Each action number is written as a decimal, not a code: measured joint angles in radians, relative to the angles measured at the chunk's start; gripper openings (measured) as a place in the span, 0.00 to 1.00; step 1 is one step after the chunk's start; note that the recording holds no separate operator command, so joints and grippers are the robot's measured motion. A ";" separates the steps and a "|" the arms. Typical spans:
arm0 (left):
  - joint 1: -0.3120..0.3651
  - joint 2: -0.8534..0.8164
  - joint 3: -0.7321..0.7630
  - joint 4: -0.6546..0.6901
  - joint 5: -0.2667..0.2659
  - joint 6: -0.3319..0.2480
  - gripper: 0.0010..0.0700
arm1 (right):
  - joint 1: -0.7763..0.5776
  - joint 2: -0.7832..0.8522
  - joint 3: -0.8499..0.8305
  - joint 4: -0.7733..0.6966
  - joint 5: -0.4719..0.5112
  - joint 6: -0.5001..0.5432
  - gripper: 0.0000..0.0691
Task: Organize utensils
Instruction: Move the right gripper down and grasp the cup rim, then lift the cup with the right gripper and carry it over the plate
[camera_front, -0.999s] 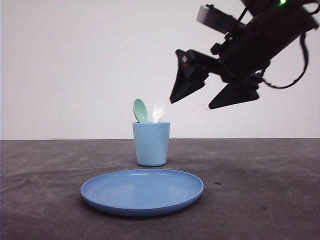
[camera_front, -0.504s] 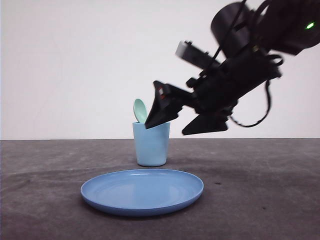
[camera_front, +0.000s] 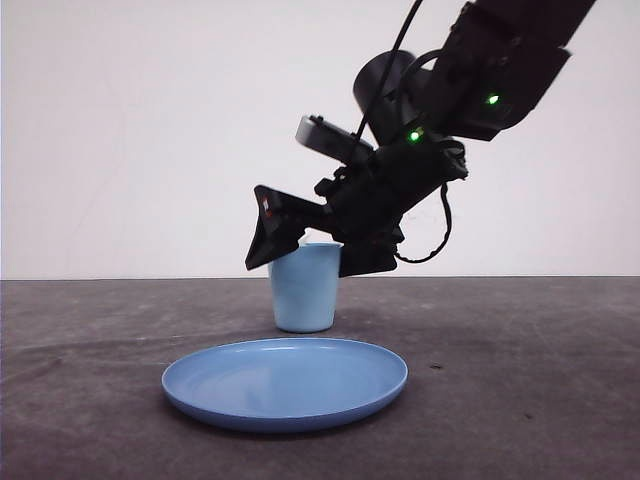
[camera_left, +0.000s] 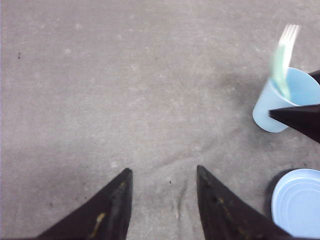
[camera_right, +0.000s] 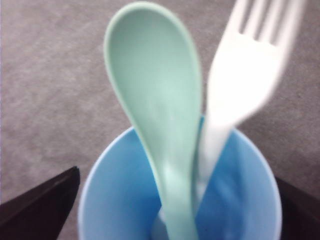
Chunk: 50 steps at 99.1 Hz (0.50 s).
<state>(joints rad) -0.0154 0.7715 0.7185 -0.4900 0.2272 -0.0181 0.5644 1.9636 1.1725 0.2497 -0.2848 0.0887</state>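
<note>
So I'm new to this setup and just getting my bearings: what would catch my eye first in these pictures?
The right gripper hangs open right at the mouth of the light blue cup, which stands near the table's middle. In the right wrist view the mint-green spoon and white fork stand upright in that cup, side by side. A round blue plate lies bare in front of it.

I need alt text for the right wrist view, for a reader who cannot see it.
A mint-green spoon and a white fork stand side by side, heads up, in a light blue cup seen close from above. The dark fingertips of the right gripper sit wide apart on either side of the cup, over a grey table.
</note>
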 joint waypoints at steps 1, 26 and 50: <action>0.000 0.000 0.000 0.000 0.000 0.000 0.32 | 0.000 0.000 0.000 -0.001 0.001 -0.001 0.99; 0.000 0.000 0.000 0.000 0.000 0.000 0.32 | 0.000 0.000 0.002 -0.017 0.026 -0.015 0.86; 0.000 0.000 0.000 0.000 0.000 0.000 0.32 | 0.000 -0.001 0.003 -0.025 0.028 -0.030 0.71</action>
<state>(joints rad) -0.0154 0.7715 0.7185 -0.4900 0.2272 -0.0181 0.5640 1.9629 1.1755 0.2249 -0.2565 0.0589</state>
